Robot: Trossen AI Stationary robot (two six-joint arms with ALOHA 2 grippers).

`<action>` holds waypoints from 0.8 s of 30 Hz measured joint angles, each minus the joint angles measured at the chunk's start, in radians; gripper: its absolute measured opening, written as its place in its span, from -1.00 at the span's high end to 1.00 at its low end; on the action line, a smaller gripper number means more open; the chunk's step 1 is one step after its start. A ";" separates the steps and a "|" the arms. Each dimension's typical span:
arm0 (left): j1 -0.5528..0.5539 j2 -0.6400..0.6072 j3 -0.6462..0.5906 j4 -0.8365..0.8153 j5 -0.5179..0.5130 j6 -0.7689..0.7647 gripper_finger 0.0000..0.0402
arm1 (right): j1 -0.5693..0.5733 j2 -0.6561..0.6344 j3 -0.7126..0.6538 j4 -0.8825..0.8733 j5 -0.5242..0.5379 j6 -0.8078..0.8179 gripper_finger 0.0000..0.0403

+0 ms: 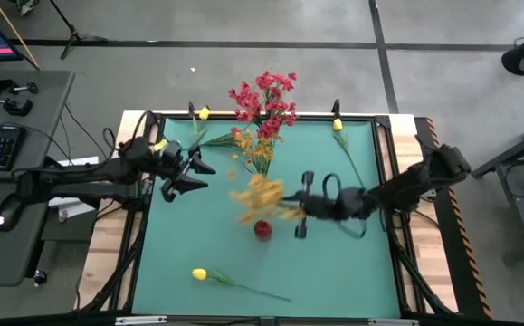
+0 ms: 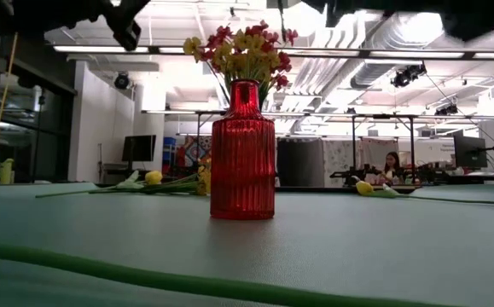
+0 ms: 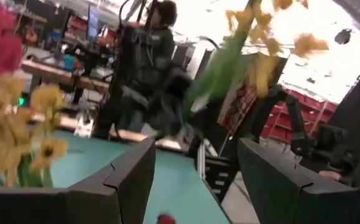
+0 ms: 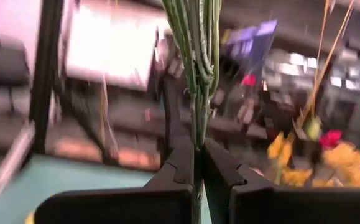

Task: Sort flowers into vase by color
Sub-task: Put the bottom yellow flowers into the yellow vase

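Right gripper clamped on orange-yellow bunch stems, just above red vase. Left gripper wide, empty, well left of vase. Risk: stems miss narrow mouth, tip vase.

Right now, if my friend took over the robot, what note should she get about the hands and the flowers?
Right hand: shut on orange-yellow bunch, above the red vase.
Left hand: open, empty, waiting on the left.
Pink-red and orange flowers stand upright behind the vase; yellow tulips lie near front and at both far corners.
Left: drop this bunch in, then sort the rest.
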 joint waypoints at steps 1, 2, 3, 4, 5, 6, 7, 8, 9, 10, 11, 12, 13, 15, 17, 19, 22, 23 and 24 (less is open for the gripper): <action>-0.007 0.000 -0.011 0.001 -0.016 0.000 -0.07 | -0.035 0.011 -0.034 0.092 -0.050 0.013 1.00; -0.011 0.000 -0.015 -0.003 -0.029 0.001 -0.07 | -0.069 0.030 -0.062 0.172 -0.085 0.032 1.00; -0.013 0.001 -0.015 -0.003 -0.044 0.002 -0.07 | -0.102 0.054 -0.080 0.243 -0.115 0.054 1.00; -0.013 0.000 -0.015 -0.001 -0.060 0.003 -0.07 | -0.132 0.079 -0.091 0.295 -0.134 0.073 1.00; -0.013 0.000 -0.015 0.006 -0.071 0.005 -0.07 | -0.160 0.107 -0.098 0.339 -0.147 0.088 1.00; -0.012 0.000 -0.015 0.015 -0.074 0.010 -0.07 | -0.184 0.135 -0.098 0.375 -0.166 0.100 1.00; -0.012 0.000 -0.015 0.022 -0.074 0.017 -0.07 | -0.205 0.166 -0.095 0.405 -0.181 0.113 1.00; -0.012 0.000 -0.015 0.031 -0.074 0.017 -0.07 | -0.223 0.199 -0.084 0.425 -0.197 0.122 1.00; -0.012 0.000 -0.014 0.037 -0.074 0.018 -0.07 | -0.237 0.231 -0.070 0.436 -0.214 0.130 1.00; -0.013 0.000 -0.014 0.036 -0.073 0.019 -0.07 | -0.250 0.260 -0.054 0.437 -0.227 0.135 1.00; -0.013 0.000 -0.014 0.035 -0.073 0.019 -0.07 | -0.259 0.288 -0.036 0.436 -0.232 0.139 1.00; -0.013 0.000 -0.014 0.032 -0.073 0.018 -0.07 | -0.266 0.316 -0.016 0.438 -0.234 0.140 1.00; -0.013 0.000 -0.014 0.032 -0.073 0.018 -0.07 | -0.270 0.342 0.003 0.440 -0.237 0.139 1.00; -0.013 0.000 -0.014 0.034 -0.073 0.019 -0.07 | -0.276 0.389 0.040 0.438 -0.240 0.135 1.00; -0.013 0.000 -0.014 0.028 -0.073 0.019 -0.07 | -0.275 0.422 0.065 0.439 -0.240 0.131 1.00; -0.013 0.000 -0.014 0.021 -0.073 0.018 -0.07 | -0.274 0.441 0.075 0.439 -0.239 0.124 1.00; -0.013 0.000 -0.014 0.010 -0.073 0.018 -0.07 | -0.273 0.449 0.057 0.439 -0.237 0.125 1.00; -0.013 0.000 -0.014 0.005 -0.073 0.019 -0.07 | -0.272 0.449 0.049 0.439 -0.227 0.131 1.00; -0.013 0.000 -0.014 -0.001 -0.073 0.022 -0.07 | -0.272 0.449 0.040 0.439 -0.218 0.134 1.00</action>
